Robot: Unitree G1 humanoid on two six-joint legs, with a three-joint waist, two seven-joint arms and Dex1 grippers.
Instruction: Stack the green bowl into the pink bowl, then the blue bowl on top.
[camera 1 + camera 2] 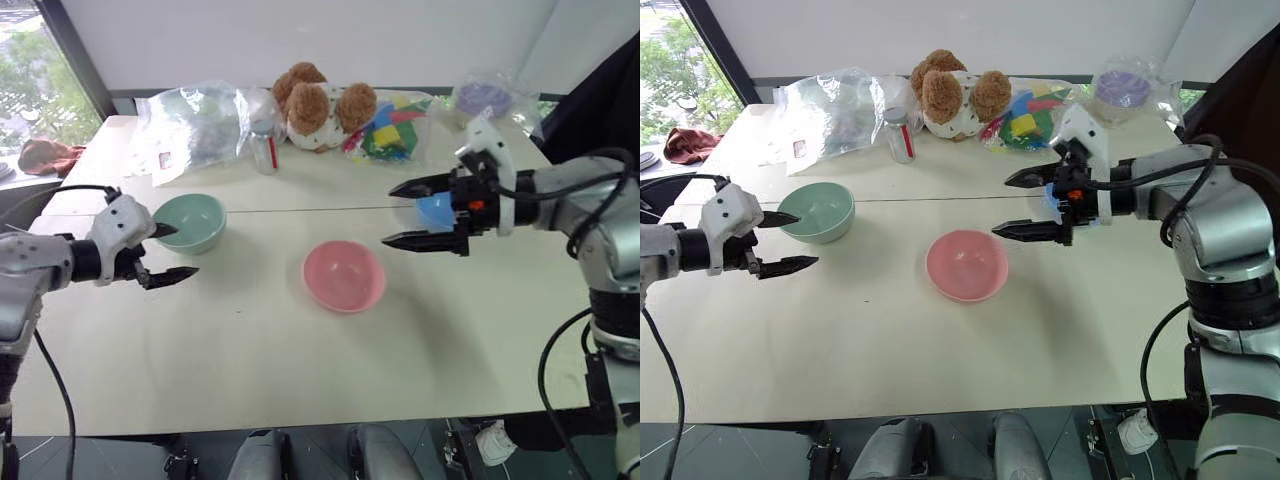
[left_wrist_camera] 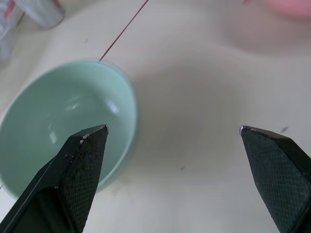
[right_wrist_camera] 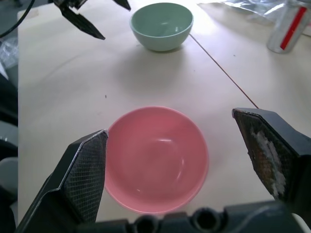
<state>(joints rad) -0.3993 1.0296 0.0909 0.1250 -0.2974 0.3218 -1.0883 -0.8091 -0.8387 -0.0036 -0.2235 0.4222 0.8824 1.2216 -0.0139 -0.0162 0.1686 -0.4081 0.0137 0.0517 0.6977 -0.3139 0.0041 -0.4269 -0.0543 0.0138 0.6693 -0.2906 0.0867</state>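
Left gripper [image 1: 175,252]: jaws wide apart, empty, one finger over the rim of the green bowl [image 1: 191,221].
Pink bowl [image 1: 344,275]: mid-table, empty.
Right gripper [image 1: 409,214]: jaws spread, raised above the table.
Blue bowl [image 1: 435,211]: partly visible behind the right gripper; right wrist view omits it.

Colour rundown: the green bowl [image 1: 191,221] is a pale mint, plain all over, and the pink bowl [image 1: 344,275] is a smooth salmon pink with no pattern. The blue bowl [image 1: 436,212] is sky blue. Table [image 1: 250,350] is a creamy off-white with a thin dark seam across it. Both grippers have black fingers [image 2: 80,174] with a fine cross-hatched texture. At the back there's a brown teddy bear [image 1: 318,103] with a white spotted belly, a clear bag of bright mixed-colour blocks [image 1: 390,125], a silvery can with a red stripe [image 3: 287,26], and a purple bowl [image 1: 1124,88] in clear plastic.
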